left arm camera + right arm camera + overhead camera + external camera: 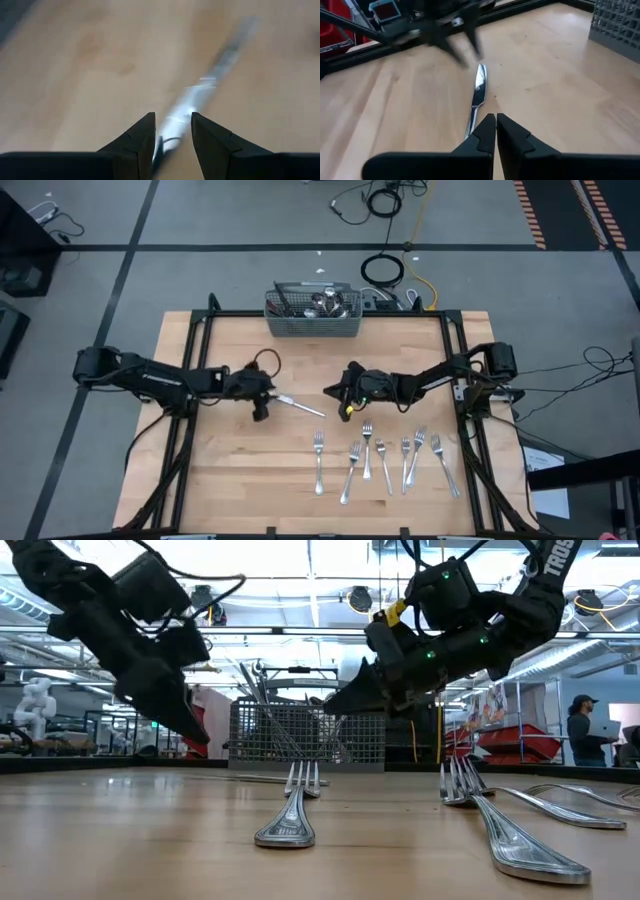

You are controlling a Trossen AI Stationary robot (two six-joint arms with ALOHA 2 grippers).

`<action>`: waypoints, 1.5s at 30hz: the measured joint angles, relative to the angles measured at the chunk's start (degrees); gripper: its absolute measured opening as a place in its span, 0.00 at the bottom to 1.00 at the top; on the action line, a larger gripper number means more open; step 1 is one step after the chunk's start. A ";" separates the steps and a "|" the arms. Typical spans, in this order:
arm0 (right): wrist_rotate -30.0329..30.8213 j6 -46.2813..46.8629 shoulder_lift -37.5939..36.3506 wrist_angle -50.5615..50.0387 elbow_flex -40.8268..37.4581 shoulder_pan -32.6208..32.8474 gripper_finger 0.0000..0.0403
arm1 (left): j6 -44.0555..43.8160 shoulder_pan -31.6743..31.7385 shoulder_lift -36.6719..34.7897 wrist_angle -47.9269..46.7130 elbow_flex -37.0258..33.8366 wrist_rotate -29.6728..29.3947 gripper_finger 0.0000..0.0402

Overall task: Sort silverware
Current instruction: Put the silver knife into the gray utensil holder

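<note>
While seven forks lay sorted near you and the basket held more, your left gripper, fingers spread, straddled a knife mid-table, your right gripper pressed together beside it.

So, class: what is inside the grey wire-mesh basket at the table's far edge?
The wire-mesh basket holds a heap of silverware; spoon bowls and dark handles show. Pieces lower in the heap are covered, so no count is possible.
</note>
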 joint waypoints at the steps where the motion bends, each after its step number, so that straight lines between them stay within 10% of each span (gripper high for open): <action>1: 0.06 0.00 0.00 -0.90 0.28 0.30 0.02 | -2.17 0.33 0.12 -0.86 0.06 -2.51 0.33; 10: 5.06 -4.81 0.85 -22.16 9.51 4.35 0.00 | -13.10 0.93 -8.37 -0.92 0.15 -1.95 0.33; 21: 4.65 -2.56 5.40 -19.95 10.77 6.85 0.00 | -17.44 0.98 -20.84 -11.27 0.23 -3.42 0.33; 45: 4.69 -0.85 11.76 -16.46 10.87 7.96 0.00 | -18.24 0.99 -21.19 -14.68 0.17 -4.96 0.33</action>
